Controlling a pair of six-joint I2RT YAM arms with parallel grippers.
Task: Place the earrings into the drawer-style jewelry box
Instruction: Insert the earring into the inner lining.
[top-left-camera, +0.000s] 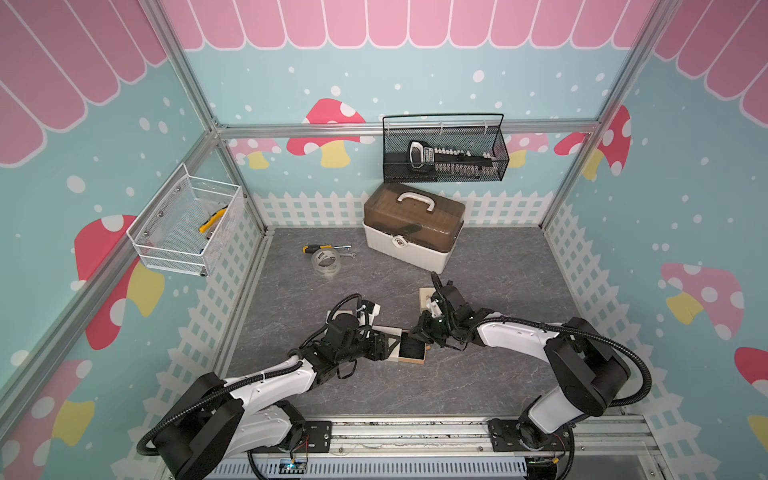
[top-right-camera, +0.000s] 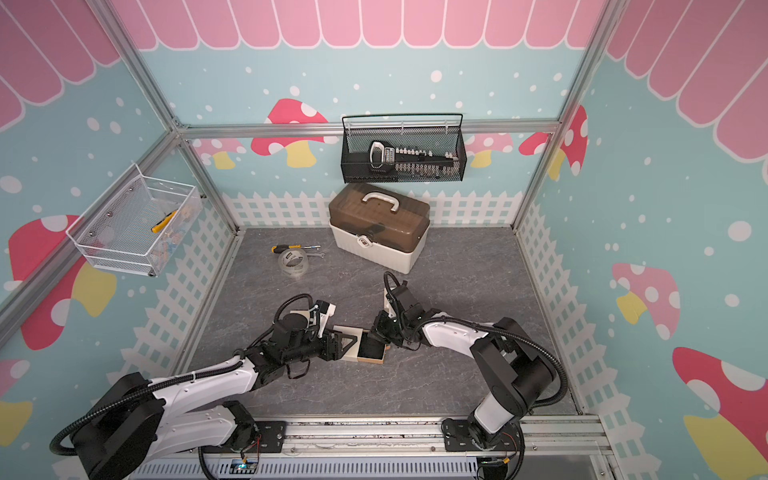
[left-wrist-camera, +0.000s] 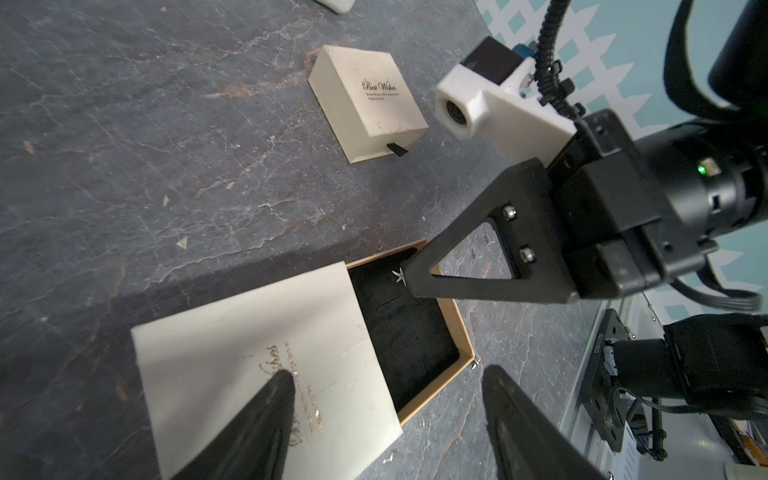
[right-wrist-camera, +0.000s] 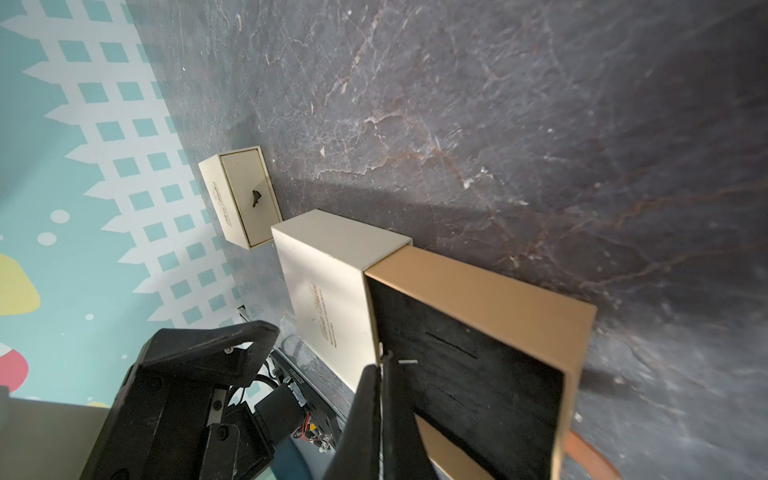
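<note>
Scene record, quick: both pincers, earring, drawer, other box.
right pincer: shut on earring, tip over drawer
left pincer: open, one finger over sleeve
drawer: pulled out of sleeve, black lining, no earring seen inside
spare box: closed, apart from the open one

A staged robot-lab booth: aluminium frame (top-left-camera: 270, 131), mushroom-print walls (top-left-camera: 415, 75), two rail-mounted arms (top-left-camera: 270, 380).
</note>
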